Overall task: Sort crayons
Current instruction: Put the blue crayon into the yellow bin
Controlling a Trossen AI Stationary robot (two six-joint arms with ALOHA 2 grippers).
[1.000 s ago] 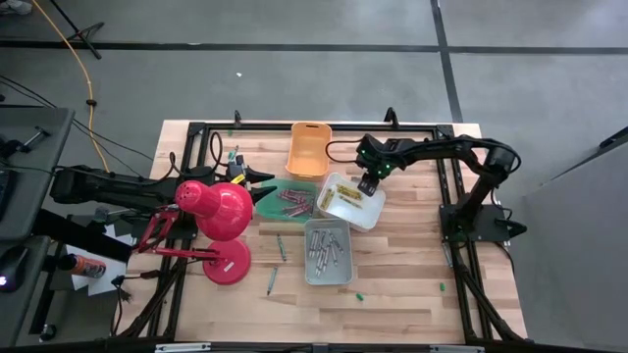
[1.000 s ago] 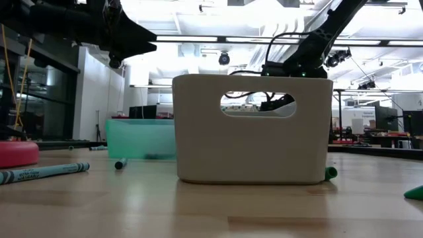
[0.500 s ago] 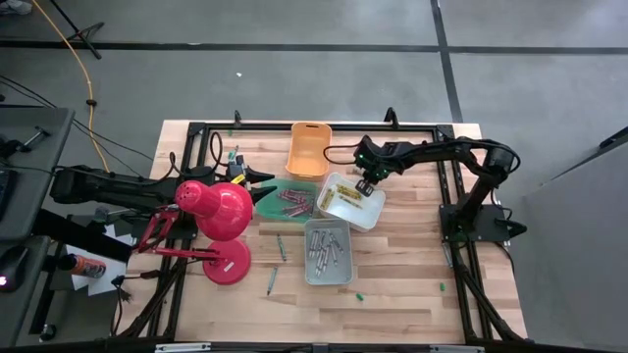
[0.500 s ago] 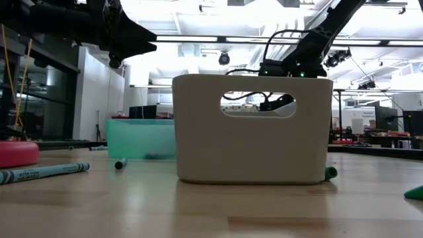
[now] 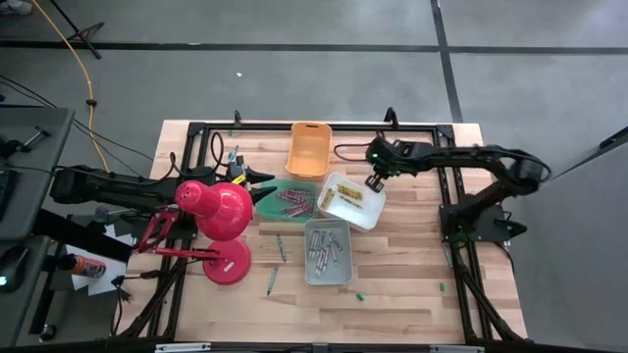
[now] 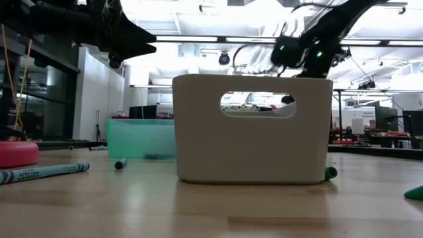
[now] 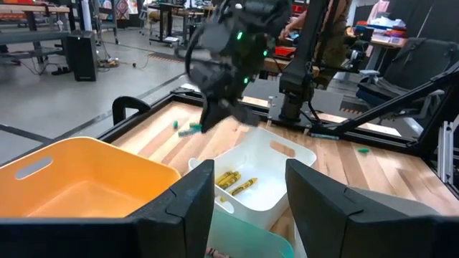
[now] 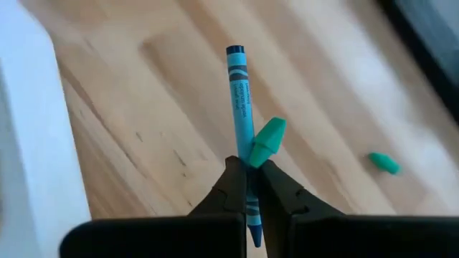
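Note:
My right gripper (image 8: 246, 168) is shut on a blue crayon (image 8: 240, 93); in the high view it hangs by the right rim of the white bin (image 5: 350, 199). Yellow crayons (image 7: 234, 180) lie in that bin. A green scrap (image 8: 267, 142) sits at the fingertips. Red crayons lie in the green bin (image 5: 289, 199), and grey ones in the pale bin (image 5: 328, 251). The orange bin (image 5: 308, 150) stands at the far side. Two loose crayons (image 5: 280, 246) (image 5: 272, 281) lie on the wood. My left gripper (image 7: 244, 208) waits open by the red lamp (image 5: 221, 211). My right gripper pinches the blue crayon near its pointed end between its two fingertips. It comes slanting down from above, and the crayon lies along the fingers, most of its length sticking out past them over the wood. Whether the green scrap is caught too, I cannot tell.
The red lamp's head and base (image 5: 228, 263) fill the left middle of the table. A black frame (image 5: 446, 186) runs round the work area. Another green scrap (image 8: 384, 163) lies on the wood, and a crayon (image 6: 43, 173) lies near the front left.
My right gripper has risen from low at the white bin and drawn a little toward the table's right edge; in the low view it has climbed above the bin's rim.

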